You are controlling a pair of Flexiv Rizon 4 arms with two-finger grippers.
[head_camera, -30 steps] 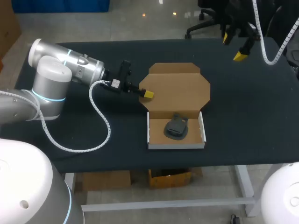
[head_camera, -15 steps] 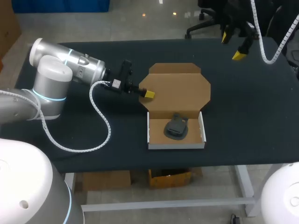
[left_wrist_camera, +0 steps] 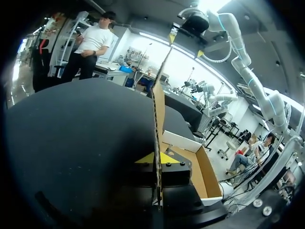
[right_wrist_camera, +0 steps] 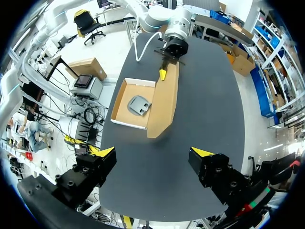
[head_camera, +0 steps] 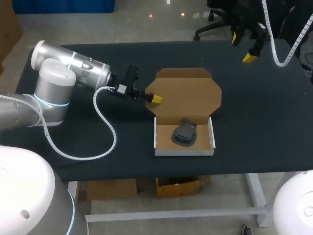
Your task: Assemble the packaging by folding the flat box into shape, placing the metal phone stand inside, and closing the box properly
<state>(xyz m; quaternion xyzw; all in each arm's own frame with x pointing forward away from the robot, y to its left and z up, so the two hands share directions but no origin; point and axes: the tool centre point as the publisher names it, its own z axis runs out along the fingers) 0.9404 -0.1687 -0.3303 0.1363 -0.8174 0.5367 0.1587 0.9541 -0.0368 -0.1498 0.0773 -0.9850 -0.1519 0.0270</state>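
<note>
Your left gripper [head_camera: 155,99] is clamped on the left edge of the lid [head_camera: 188,95], whose far edge has shifted slightly toward the box [head_camera: 185,150] since a second ago. The phone stand [head_camera: 184,134] lies inside the box. Your right gripper [head_camera: 242,49] hangs spread wide over the far right of the table [head_camera: 127,147], hardly changed.

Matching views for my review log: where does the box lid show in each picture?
Head view: lid hinged at the tray's far wall, its left edge in the left gripper.
Left wrist view: lid edge-on between the left gripper's fingers, tray beside it.
Right wrist view: lid far ahead of the open right gripper, beside the tray.
Shared landmark: the tray's white walls.
</note>
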